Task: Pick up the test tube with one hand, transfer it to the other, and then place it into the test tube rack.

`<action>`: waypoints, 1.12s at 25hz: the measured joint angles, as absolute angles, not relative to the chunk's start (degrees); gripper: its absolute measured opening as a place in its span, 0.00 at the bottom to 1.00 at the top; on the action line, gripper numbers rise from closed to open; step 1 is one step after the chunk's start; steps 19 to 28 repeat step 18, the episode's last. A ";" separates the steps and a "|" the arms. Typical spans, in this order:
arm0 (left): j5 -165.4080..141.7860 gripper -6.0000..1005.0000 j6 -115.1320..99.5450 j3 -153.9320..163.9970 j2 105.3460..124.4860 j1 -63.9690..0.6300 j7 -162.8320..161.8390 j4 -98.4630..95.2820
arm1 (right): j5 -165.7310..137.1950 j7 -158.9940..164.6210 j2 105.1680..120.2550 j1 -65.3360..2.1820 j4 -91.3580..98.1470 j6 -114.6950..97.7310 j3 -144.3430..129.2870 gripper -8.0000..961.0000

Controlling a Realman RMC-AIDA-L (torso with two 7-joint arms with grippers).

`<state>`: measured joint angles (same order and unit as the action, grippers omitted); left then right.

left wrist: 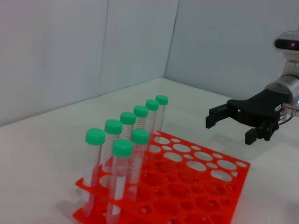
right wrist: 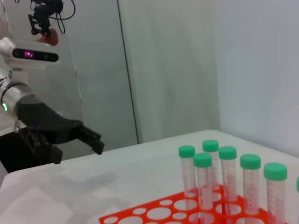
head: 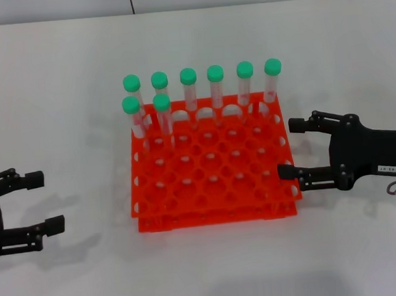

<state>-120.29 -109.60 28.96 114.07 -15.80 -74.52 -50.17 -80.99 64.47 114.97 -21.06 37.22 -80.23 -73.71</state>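
The test tube rack [head: 213,171] sits in the middle of the white table [head: 57,97], a square orange-red grid in 2 tiers, and it holds 8 green-capped tubes, all upright. 6 of them stand in a line along the far row [head: 203,86], and 2 more stand just in front of that line at the robot's left end: one at the corner hole [head: 132,115] and one beside it [head: 162,113]. No tube lies loose on the table and neither gripper carries one, so the test tube of the task cannot be told apart from the others; every tube in view is already seated in the rack. The left gripper [head: 37,202] hovers low over the table well to the left of the rack, its 2 black fingers spread wide with nothing between them. The right gripper [head: 288,148], the one with the small white label [head: 388,168], sits just beside the rack's right edge, its fingers also parted and empty, the nearer fingertip [head: 287,172] close against the rack's near right corner. From the left wrist camera the right gripper [left wrist: 229,122] shows beyond the rack [left wrist: 196,182], apart from the tubes.
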 joint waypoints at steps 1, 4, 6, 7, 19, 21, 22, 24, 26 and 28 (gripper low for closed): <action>-120.40 0.89 -109.60 29.12 114.03 -15.97 -74.53 -49.91 | -81.29 64.71 114.96 -21.10 37.25 -80.23 -73.76 0.91; -120.66 0.89 -109.36 29.69 113.90 -16.50 -74.53 -49.33 | -82.28 65.39 114.96 -21.52 37.32 -80.27 -73.98 0.91; -120.70 0.89 -109.16 29.73 113.88 -16.67 -74.53 -49.28 | -82.76 65.69 114.95 -21.88 37.26 -80.29 -74.04 0.91; -120.70 0.89 -109.09 29.73 113.88 -16.81 -74.54 -49.28 | -83.04 65.87 114.96 -22.04 37.20 -80.29 -74.10 0.91; -120.76 0.89 -108.81 29.53 113.90 -17.47 -75.05 -49.29 | -83.52 66.04 115.03 -22.16 37.18 -79.70 -73.83 0.91; -120.76 0.89 -108.81 29.53 113.90 -17.47 -75.05 -49.29 | -83.52 66.04 115.03 -22.16 37.18 -79.70 -73.83 0.91; -120.76 0.89 -108.81 29.53 113.90 -17.47 -75.05 -49.29 | -83.52 66.04 115.03 -22.16 37.18 -79.70 -73.83 0.91; -120.76 0.89 -108.81 29.53 113.90 -17.47 -75.05 -49.29 | -83.52 66.04 115.03 -22.16 37.18 -79.70 -73.83 0.91; -120.76 0.89 -108.81 29.53 113.90 -17.47 -75.05 -49.29 | -83.52 66.04 115.03 -22.16 37.18 -79.70 -73.83 0.91; -120.76 0.89 -108.81 29.53 113.90 -17.47 -75.05 -49.29 | -83.52 66.04 115.03 -22.16 37.18 -79.70 -73.83 0.91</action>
